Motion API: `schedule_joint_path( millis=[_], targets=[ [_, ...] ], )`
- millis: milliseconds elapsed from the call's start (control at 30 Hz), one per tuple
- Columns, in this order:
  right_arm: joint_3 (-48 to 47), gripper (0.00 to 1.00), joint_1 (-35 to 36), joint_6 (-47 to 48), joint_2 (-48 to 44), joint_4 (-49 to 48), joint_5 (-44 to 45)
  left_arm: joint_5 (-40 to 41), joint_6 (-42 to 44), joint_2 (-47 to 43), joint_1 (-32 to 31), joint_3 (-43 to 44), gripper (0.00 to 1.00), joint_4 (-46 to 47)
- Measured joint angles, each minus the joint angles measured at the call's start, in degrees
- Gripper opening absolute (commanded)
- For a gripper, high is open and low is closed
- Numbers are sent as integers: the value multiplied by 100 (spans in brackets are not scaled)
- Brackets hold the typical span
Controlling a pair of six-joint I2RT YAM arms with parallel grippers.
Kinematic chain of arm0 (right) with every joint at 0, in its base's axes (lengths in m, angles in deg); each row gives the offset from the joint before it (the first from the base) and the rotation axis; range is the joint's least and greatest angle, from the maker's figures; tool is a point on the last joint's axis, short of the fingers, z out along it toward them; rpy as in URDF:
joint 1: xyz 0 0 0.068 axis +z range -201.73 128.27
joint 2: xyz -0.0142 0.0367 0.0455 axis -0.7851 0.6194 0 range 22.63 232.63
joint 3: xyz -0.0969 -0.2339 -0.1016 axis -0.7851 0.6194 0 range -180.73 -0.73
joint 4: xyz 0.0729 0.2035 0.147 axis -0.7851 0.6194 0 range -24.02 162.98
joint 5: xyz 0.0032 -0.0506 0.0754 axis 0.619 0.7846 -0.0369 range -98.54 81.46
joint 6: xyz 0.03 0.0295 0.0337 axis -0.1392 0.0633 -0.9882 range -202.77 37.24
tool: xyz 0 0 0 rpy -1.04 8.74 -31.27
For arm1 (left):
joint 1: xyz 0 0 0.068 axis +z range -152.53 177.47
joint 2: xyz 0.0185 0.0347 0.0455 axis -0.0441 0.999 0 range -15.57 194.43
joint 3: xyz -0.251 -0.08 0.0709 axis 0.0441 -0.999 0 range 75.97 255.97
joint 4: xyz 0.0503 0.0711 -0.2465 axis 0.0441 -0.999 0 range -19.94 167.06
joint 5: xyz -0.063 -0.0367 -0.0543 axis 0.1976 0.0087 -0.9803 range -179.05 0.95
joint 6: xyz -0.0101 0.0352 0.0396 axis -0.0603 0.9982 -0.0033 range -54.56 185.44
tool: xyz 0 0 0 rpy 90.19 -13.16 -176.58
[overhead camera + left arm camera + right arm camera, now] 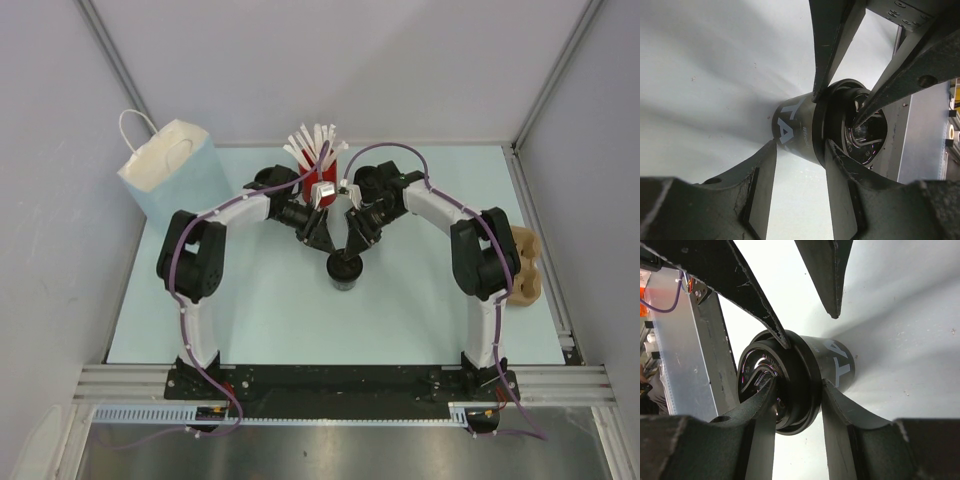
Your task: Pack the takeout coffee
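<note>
Your left fingers (pixel 817 95) are parted at the lid, and your right fingers (pixel 785 340) pinch the small black lidded takeout coffee cup (pixel 344 270) between them, steadying it upright on the bench (pixel 420 310).

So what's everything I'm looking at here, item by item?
takeout coffee: one, black cup with a black lid, middle of the table, both sets of fingers around its top
red cup: one, red, holding white sticks, behind the coffee
white sticks: a bunch, white, fanned out of the red cup
paper bag: one, pale blue and white with a white handle, far left corner of the table
cardboard tray: one, tan, at the right edge, partly hidden by the right arm
table: one, pale blue-green top
left gripper: one, black fingers parted at the coffee's rim on the left
right gripper: one, black fingers on the coffee's lid from the right
</note>
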Motion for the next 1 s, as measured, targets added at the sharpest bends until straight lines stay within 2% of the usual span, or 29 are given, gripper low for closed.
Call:
schedule_joint_path(
  millis=[633,1000],
  targets=[
    [175,36,42,-280,-149,-205,212,424,15,-138,-87,-50,51,-28],
    [243,36,105,-321,-308,-232,463,855,260,-363,-98,31,69,-389]
  ],
)
